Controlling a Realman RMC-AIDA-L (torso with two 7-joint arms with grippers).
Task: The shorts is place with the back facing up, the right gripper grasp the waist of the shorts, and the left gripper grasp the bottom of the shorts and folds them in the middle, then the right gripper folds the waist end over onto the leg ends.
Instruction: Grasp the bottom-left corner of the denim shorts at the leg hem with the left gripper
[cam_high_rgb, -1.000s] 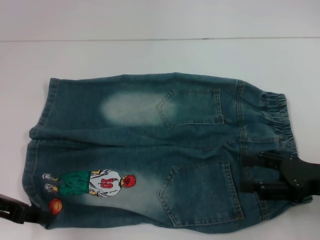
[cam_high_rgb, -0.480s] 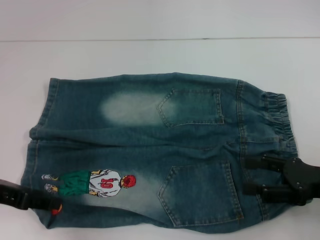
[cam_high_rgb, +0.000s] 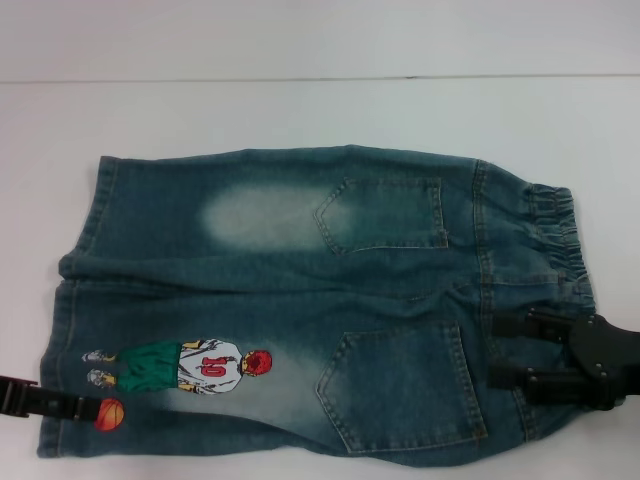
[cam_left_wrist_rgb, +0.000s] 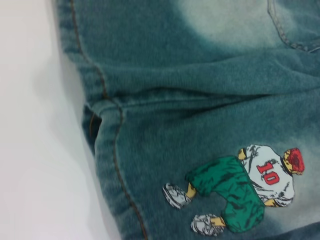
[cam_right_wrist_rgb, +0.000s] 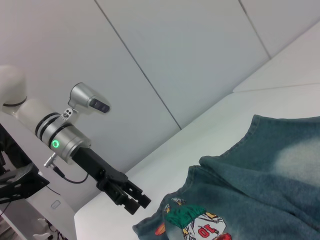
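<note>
So the shorts (cam_high_rgb: 300, 300) are laid out flat on the white tabletop (cam_high_rgb: 300, 110), back side up, both patch pockets showing, waist (cam_high_rgb: 555, 235) toward the robot's right and the leg ends (cam_high_rgb: 75, 330) toward its left. What changed in the last second: the left gripper (cam_high_rgb: 50, 404) has pulled back outward along the near leg hem. Half a second ago it was sitting over the little basketball in the print, covering it, and now the ball is in plain sight again and the gripper only pokes in low at the hem corner. That corner of the hem also looks flatter and more spread than a second ago, when it was bunched up under the gripper. From the right wrist view its fingers (cam_right_wrist_rgb: 134, 196) look spread apart with nothing between them, hovering just off the hem, so I'd say no grasp on the leg end yet, more like it's re-lining up. The right gripper (cam_high_rgb: 510, 352) has barely budged, maybe slid a hair toward the waist; its two fingers are spread apart, lying over the denim just beside the near pocket, near the waistband, not clamped on anything. My read: still the grasping stage, no fold started.
</note>
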